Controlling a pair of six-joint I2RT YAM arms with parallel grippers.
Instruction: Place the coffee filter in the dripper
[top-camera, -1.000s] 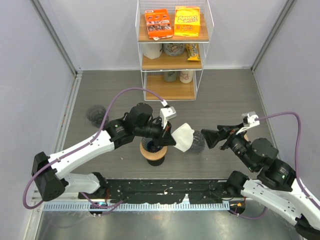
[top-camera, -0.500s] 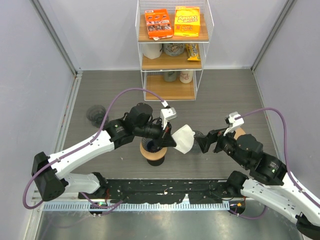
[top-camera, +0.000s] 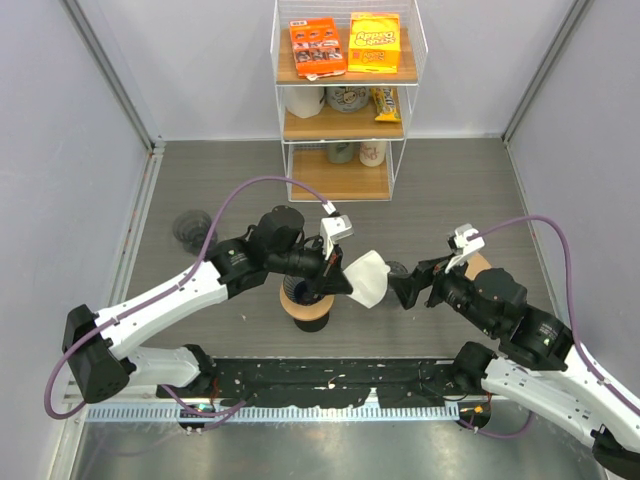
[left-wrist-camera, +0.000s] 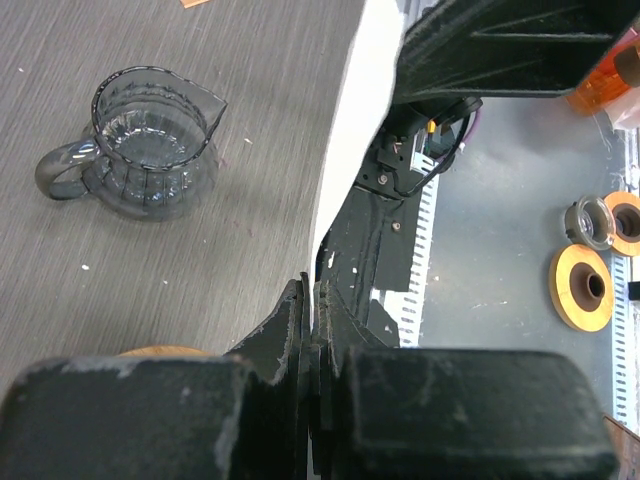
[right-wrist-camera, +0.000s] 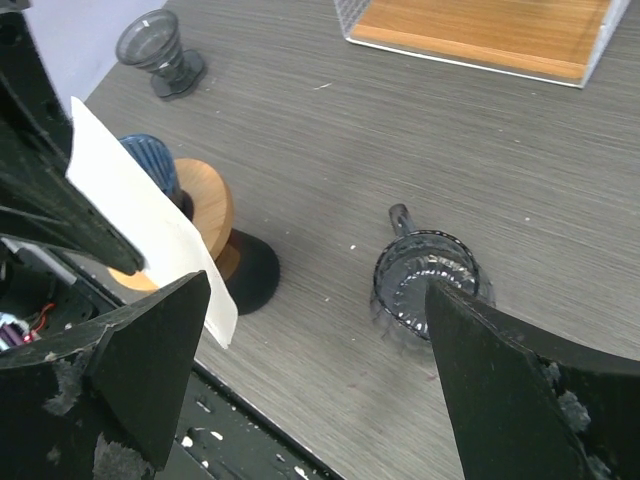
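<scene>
My left gripper (top-camera: 343, 272) is shut on the edge of a white paper coffee filter (top-camera: 366, 279) and holds it in the air just right of the dripper. The dripper (top-camera: 303, 292) is a dark blue ribbed cone in a wooden ring stand (right-wrist-camera: 207, 208); it also shows in the right wrist view (right-wrist-camera: 150, 163). In the left wrist view the filter (left-wrist-camera: 358, 130) is edge-on, rising from the shut left gripper (left-wrist-camera: 314, 308). My right gripper (top-camera: 407, 286) is open and empty, close to the right of the filter (right-wrist-camera: 140, 220). In its own view the right gripper (right-wrist-camera: 320, 370) hovers above the table.
A glass server (right-wrist-camera: 428, 285) stands on the table under my right gripper, also in the left wrist view (left-wrist-camera: 150, 140). A grey glass cup (top-camera: 190, 228) stands at the left. A wire shelf (top-camera: 345, 150) with snack boxes stands at the back.
My right arm has swung left and now has its open gripper near the filter. The left gripper and the filter have barely moved.
</scene>
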